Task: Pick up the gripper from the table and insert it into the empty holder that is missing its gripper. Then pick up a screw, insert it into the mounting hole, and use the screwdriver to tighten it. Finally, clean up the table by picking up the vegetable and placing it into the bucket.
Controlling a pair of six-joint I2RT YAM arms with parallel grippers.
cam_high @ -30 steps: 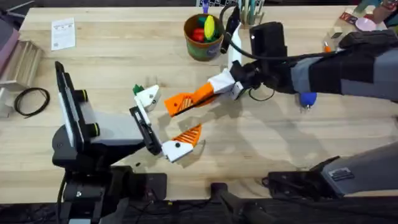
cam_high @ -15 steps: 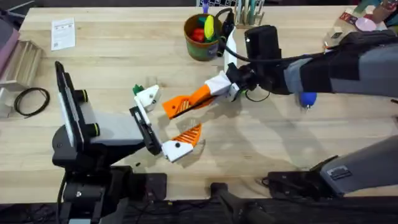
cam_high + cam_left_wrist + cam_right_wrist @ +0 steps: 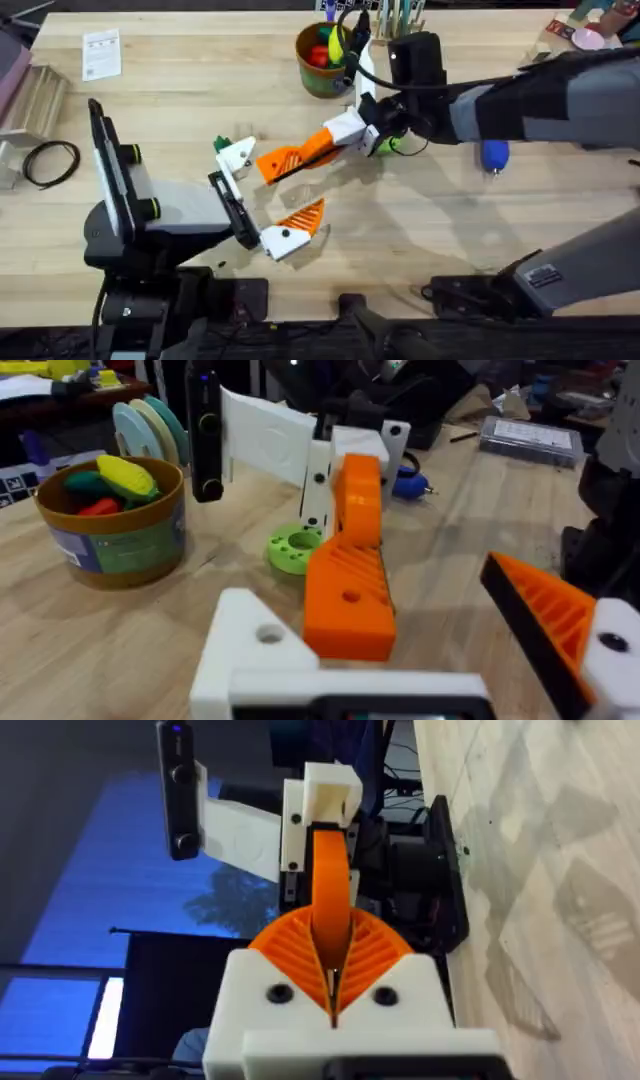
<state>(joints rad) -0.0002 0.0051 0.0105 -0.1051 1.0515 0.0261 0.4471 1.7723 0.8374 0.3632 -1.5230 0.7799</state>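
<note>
**Gripper clamped by right arm, at the empty holder**

Gripper (image 3: 290, 158): orange ribbed wedge, off the table, clenched in the right gripper (image 3: 345, 135), tip just beside the holder (image 3: 238, 157). Holder is the white block on the left gripper (image 3: 255, 200); the other finger carries its orange pad (image 3: 303, 217). Left jaws spread apart, gripping nothing. Mounting hole (image 3: 269, 633) faces up on the white block. Bucket (image 3: 326, 58) sits behind the holder, toys inside. Screwdriver (image 3: 494, 154) lies far right of the holder, under the right arm.
</note>
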